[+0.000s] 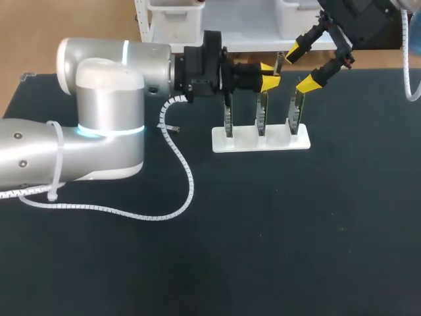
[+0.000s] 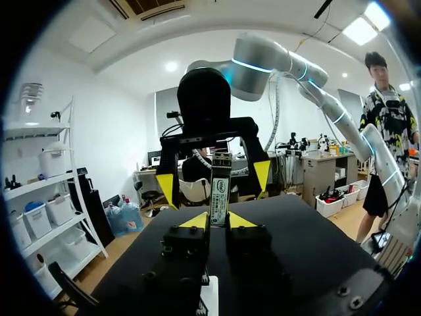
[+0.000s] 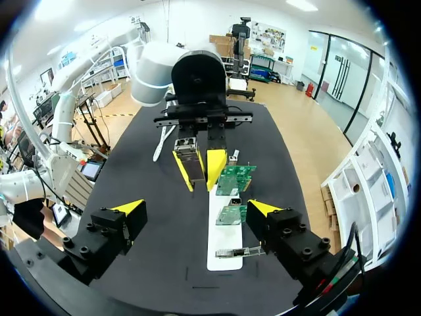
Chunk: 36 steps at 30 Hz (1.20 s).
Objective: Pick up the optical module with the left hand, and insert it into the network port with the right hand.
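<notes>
Left fingers (image 1: 268,74) clamped on the optical module (image 2: 220,185), held upright well above the white rack (image 1: 260,140) of green boards (image 3: 235,178) on the worktop (image 1: 263,230). Right fingers (image 3: 196,208) spread wide either side of the module, not touching it.

left arm (image 1: 99,125): silver-grey rounded links, cyan-white light ring at a joint, small screws on lower link, black wrist. white spiral-wrapped cable (image 1: 187,178), zip-tied. right arm (image 1: 362,23): black wrist, white spiral wrap. left gripper (image 1: 268,74), right gripper (image 1: 299,68): black fingers, yellow tips.
</notes>
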Motion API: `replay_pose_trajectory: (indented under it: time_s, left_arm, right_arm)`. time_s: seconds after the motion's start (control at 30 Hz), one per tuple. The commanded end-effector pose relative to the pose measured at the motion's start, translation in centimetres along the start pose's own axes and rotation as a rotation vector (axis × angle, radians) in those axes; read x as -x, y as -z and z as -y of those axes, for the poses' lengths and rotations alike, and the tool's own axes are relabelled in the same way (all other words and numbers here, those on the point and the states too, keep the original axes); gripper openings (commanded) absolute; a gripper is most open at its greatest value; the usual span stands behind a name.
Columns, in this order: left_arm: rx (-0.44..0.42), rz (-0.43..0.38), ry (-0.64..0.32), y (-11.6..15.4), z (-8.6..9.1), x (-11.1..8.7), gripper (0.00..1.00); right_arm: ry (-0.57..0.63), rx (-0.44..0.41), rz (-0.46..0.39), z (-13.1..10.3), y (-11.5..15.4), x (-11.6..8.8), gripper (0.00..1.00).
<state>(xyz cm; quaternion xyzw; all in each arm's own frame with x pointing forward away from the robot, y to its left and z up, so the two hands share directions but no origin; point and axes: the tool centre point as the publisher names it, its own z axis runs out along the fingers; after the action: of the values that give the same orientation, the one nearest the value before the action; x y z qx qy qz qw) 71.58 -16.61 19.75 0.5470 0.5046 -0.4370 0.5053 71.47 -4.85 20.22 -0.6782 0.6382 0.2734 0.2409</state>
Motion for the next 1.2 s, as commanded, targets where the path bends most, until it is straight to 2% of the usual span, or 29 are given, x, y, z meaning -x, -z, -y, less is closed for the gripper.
replay_pose_trajectory:
  time_s: [0.03,0.43,0.63,0.77,0.83,1.2]
  left_arm:
    - [-0.001,0.01,0.001,0.0,-0.2,-0.1,0.0]
    - [-0.001,0.01,0.001,0.0,-0.2,-0.1,0.0]
    - [-0.001,0.01,0.001,0.0,-0.2,-0.1,0.0]
    - [-0.001,0.01,0.001,0.0,-0.2,-0.1,0.0]
    - [-0.001,0.01,0.001,0.0,-0.2,-0.1,0.0]
    - [-0.001,0.01,0.001,0.0,-0.2,-0.1,0.0]
  right_arm:
    - [0.002,-0.002,0.002,-0.1,0.0,-0.1,1.0]
    - [0.002,-0.002,0.002,-0.1,0.0,-0.1,1.0]
    - [0.048,-0.062,0.02,-0.3,1.2,1.8,1.0]
    - [0.077,-0.102,0.084,-0.3,1.8,2.8,1.0]
    - [0.084,-0.113,0.088,-0.3,1.7,3.5,1.0]
    - [0.129,-0.094,0.127,1.2,-0.3,5.5,1.0]
